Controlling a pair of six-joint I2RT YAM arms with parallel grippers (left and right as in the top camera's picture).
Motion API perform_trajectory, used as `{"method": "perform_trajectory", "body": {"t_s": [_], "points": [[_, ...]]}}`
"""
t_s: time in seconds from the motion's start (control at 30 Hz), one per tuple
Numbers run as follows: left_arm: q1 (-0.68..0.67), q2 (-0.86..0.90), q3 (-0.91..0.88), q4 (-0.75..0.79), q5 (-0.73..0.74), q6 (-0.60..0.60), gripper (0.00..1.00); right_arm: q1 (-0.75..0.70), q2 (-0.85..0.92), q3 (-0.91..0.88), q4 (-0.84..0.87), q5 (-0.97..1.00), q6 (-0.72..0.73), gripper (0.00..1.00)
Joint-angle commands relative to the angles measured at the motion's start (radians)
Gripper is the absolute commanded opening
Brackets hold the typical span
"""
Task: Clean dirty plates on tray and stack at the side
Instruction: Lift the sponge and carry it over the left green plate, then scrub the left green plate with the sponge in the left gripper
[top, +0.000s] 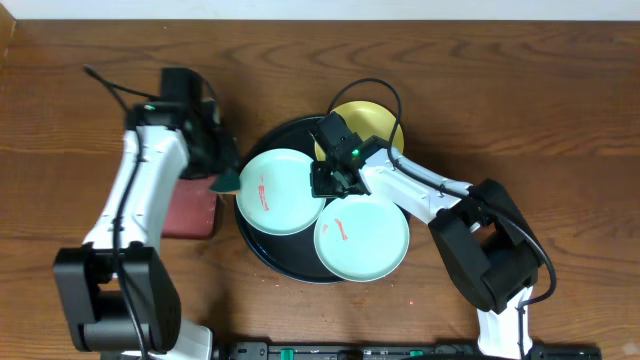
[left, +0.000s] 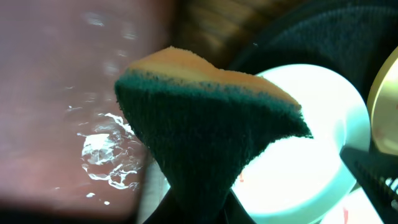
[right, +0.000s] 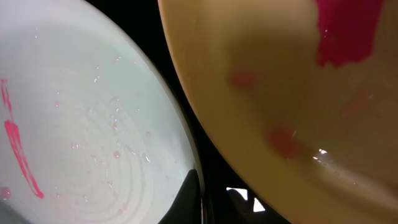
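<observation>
**Sponge (left: 205, 124) held ready at the tray's edge as three smeared plates wait to be wiped**

The sponge, soft yellow foam backed by a coarse dark-green scouring face, is pinched into a wedge by the left gripper (top: 218, 165) just beside the black tray (top: 262, 250), on which all three plates lie. The nearest mint plate (top: 280, 190), smooth, glossy and red-streaked, is best met with the scouring face laid flat and drawn across the smear. The plate should be steadied lest it slide. The right gripper (top: 333, 170) is poised between it and the yellow plate (top: 372, 122); whether its fingers are parted cannot be told. A second mint plate (top: 362, 238) lies toward the robot's side.
</observation>
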Motion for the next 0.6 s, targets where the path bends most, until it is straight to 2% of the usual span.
{"method": "perform_trajectory", "body": {"t_s": [0.0,0.17,0.23,0.47,0.57], "points": [[-0.057,0.012,-0.094,0.084,0.009,-0.128,0.07,-0.013,0.036,0.008,-0.004,-0.002,-0.019,0.01],[-0.121,0.028,-0.214,0.274,0.008,-0.216,0.07,-0.013,0.036,0.008,-0.004,-0.002,-0.019,0.01],[-0.15,0.057,-0.234,0.31,-0.045,-0.262,0.07,-0.013,0.036,0.008,-0.005,-0.002,-0.019,0.01],[-0.217,0.127,-0.234,0.313,-0.083,-0.286,0.07,-0.013,0.036,0.008,-0.005,-0.001,-0.019,0.01],[-0.233,0.127,-0.229,0.294,-0.005,-0.268,0.07,-0.013,0.036,0.008,-0.005,-0.001,-0.019,0.01]]}}
